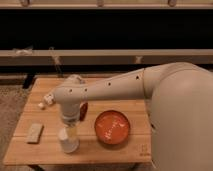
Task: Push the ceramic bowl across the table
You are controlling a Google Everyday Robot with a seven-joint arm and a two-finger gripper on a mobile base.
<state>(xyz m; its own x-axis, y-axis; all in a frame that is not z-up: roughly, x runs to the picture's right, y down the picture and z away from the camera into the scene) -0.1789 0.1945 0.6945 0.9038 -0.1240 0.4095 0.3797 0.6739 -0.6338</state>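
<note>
White and bulky, the robot's body [182, 115] fills the right side of the view. Its arm [105, 89] reaches left over the table [30, 150] and bends down at the wrist. Pale rails [100, 52] cross the dark background far behind the gripper. The table, of light wooden planks, spreads beneath the gripper on every side.

The gripper [70, 131] points straight down over the front-left part of the table. How wide it stands, and whether it has hold of anything, cannot be told.

The ceramic bowl [112, 127], orange-red and glossy with pale flecks inside, sits upright on the table just to the right of the gripper and apart from it. A white cup [68, 144] stands directly below the gripper, at its tip; whether the two touch cannot be made out.

A pale flat block [35, 132] lies to the gripper's left, near the table's left edge. A small dark red oblong thing [83, 110] shows just behind and to the right of the gripper, partly hidden by the wrist. Two small white bits [47, 100] lie behind and to the left of the gripper. A small dark mark [144, 150] sits near the front corner, well to the gripper's right.
</note>
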